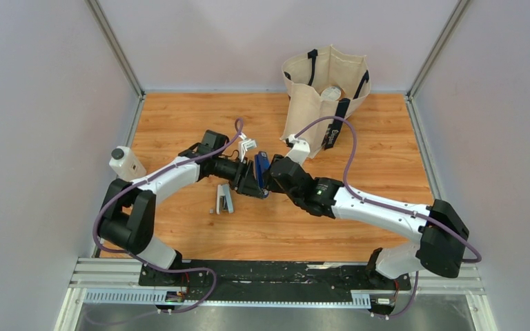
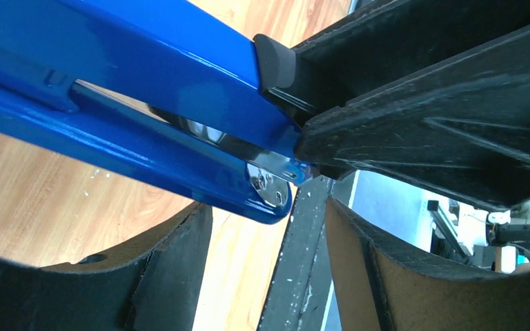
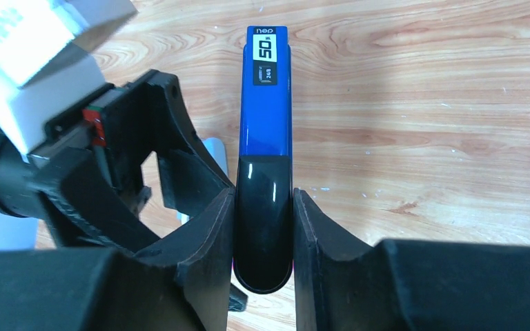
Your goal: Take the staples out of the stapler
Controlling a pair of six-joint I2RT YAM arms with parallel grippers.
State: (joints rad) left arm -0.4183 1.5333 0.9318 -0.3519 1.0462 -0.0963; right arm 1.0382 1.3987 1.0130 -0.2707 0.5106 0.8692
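The dark blue stapler (image 1: pixel 262 165) is held off the table in the middle. My right gripper (image 1: pixel 274 176) is shut on its black rear end (image 3: pixel 265 227), and the blue body (image 3: pixel 266 117) points away from it. In the left wrist view the stapler (image 2: pixel 145 89) runs across the top, with a shiny metal strip between its upper and lower blue parts. My left gripper (image 2: pixel 269 238) is open, its fingers (image 2: pixel 172 262) just under the stapler's tip and apart from it. In the top view the left gripper (image 1: pixel 250 181) sits right against the stapler.
A pale grey-blue stapler-like object (image 1: pixel 224 200) lies on the wooden table (image 1: pixel 359 152) just in front of the grippers. A canvas bag (image 1: pixel 321 96) stands at the back. A small white bottle-like object with a black cap (image 1: pixel 125 163) stands at the left edge.
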